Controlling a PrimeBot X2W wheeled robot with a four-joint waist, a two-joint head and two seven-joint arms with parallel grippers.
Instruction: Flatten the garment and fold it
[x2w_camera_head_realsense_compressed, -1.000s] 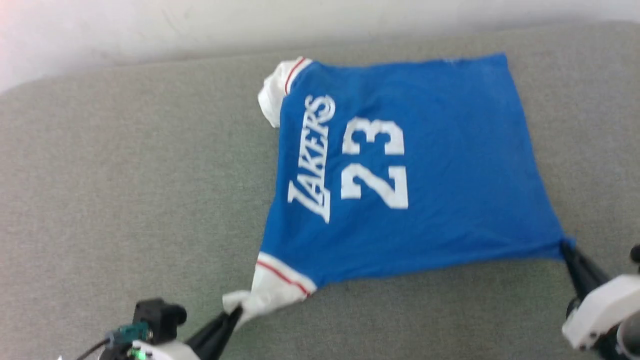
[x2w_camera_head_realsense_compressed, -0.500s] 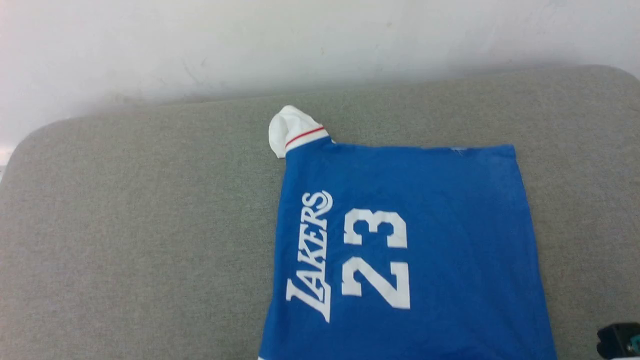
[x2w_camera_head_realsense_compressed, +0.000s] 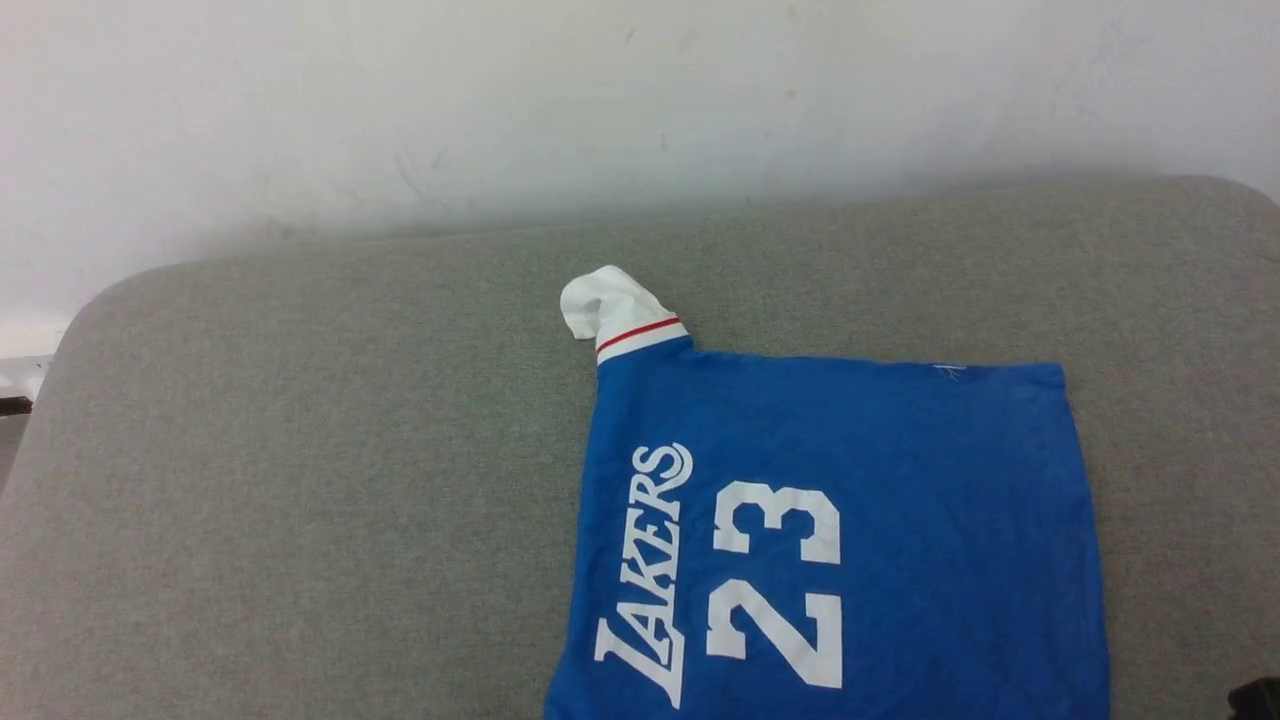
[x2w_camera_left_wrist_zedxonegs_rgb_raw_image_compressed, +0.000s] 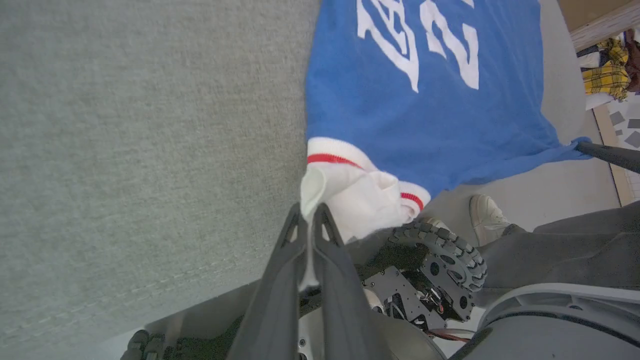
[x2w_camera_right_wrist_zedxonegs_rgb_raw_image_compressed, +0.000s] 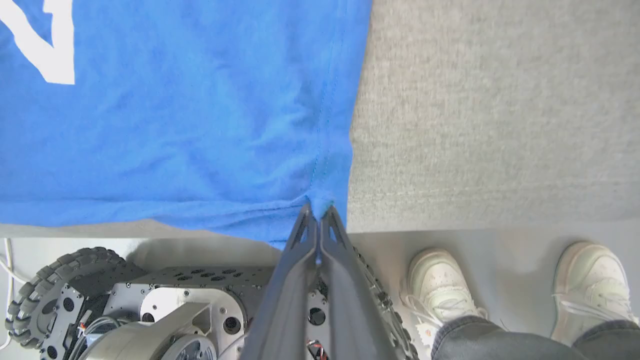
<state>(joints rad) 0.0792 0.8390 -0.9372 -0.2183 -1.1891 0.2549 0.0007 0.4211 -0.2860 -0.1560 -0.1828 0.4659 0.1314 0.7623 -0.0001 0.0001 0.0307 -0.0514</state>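
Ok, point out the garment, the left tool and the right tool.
garment (x2w_camera_head_realsense_compressed: 950, 520), head view, plain blue body.
left tool (x2w_camera_left_wrist_zedxonegs_rgb_raw_image_compressed: 310, 212), left wrist view, between its fingertips.
right tool (x2w_camera_right_wrist_zedxonegs_rgb_raw_image_compressed: 318, 207), right wrist view, between its fingertips.

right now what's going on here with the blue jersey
The robot is spreading a blue jersey, number side up, on a grey padded surface. Its left gripper is shut on the near white sleeve and its right gripper is shut on the near hem corner, both at the surface's front edge. The body lies mostly flat, the far sleeve is bunched, and no fold is made yet. A person's shoes stand beside the robot's base.
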